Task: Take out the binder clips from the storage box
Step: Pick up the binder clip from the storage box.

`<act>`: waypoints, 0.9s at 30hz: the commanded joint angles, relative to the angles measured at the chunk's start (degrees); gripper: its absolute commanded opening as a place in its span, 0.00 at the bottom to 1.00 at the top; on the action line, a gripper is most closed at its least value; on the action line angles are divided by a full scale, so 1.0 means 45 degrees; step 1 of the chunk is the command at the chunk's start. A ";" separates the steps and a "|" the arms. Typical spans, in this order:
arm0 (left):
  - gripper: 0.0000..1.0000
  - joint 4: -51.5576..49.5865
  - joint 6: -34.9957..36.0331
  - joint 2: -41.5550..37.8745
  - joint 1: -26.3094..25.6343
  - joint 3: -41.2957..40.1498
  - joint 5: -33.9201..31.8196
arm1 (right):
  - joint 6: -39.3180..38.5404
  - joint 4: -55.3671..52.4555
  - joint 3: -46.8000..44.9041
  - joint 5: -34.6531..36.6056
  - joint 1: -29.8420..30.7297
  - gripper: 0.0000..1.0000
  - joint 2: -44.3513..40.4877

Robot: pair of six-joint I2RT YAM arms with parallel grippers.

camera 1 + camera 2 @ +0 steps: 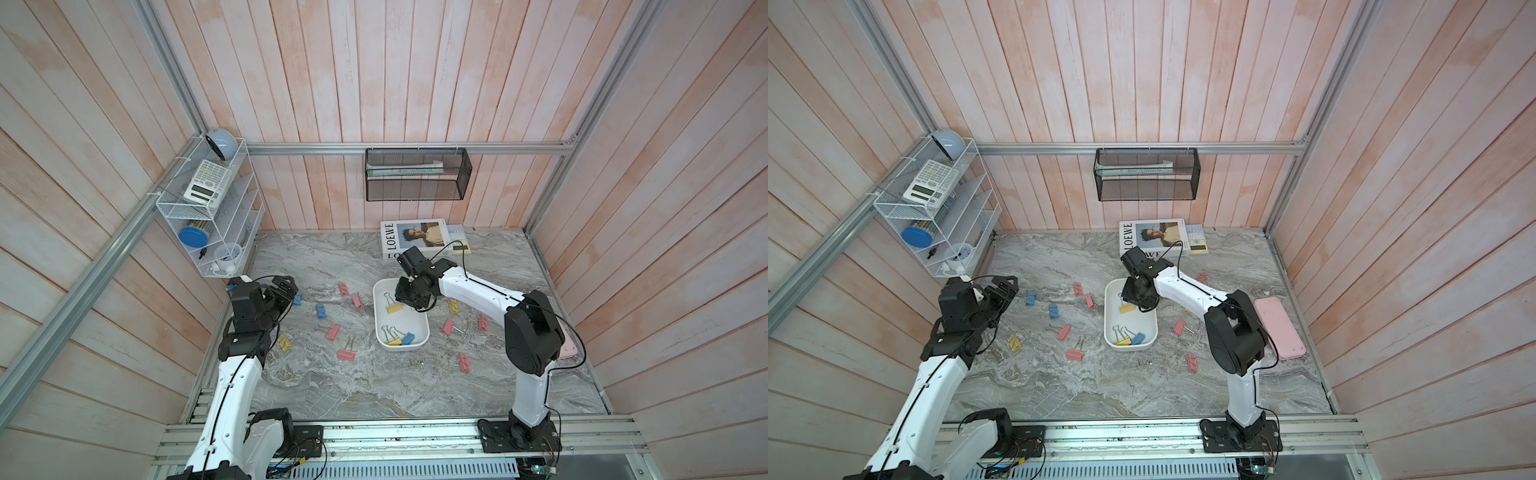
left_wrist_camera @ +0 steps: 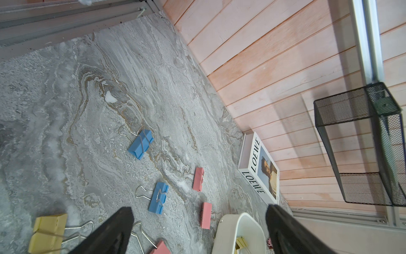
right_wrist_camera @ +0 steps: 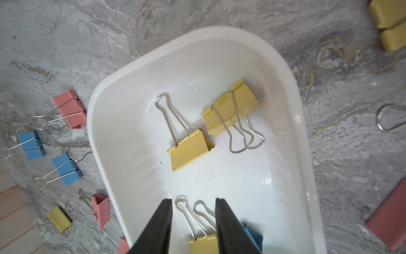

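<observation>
R hand (image 3: 193,200), half-closed, is above the clips in storage box (image 3: 105,136), empty; L hand (image 2: 200,207) is gaping, empty.

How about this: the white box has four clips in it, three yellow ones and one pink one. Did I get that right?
Not quite. The white box does hold four clips, and three are yellow clips, but the fourth is a blue clip, not a pink one. The right wrist view shows it next to a yellow one.

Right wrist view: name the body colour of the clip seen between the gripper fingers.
The binder clip is plain yellow; the right wrist view shows it best.
</observation>
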 commanded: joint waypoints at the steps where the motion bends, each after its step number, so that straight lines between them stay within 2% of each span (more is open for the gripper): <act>1: 1.00 -0.0462 0.0328 -0.0184 -0.0308 0.0214 0.0293 | 0.1289 0.0660 -0.0152 0.0537 -0.0049 0.37 0.0228; 9: 1.00 -0.0733 0.0949 -0.0249 -0.0873 0.0460 0.0038 | 0.2350 0.1265 -0.0804 0.0844 -0.0417 0.36 0.0212; 20: 1.00 -0.0473 0.1222 0.0060 -0.1234 0.0616 -0.0015 | 0.2768 0.1539 -0.1069 0.0800 -0.0823 0.36 0.0453; 27: 1.00 -0.0526 0.1446 0.0216 -0.1293 0.0898 -0.0013 | 0.2713 0.1525 -0.0506 0.0767 -0.1030 0.33 0.0984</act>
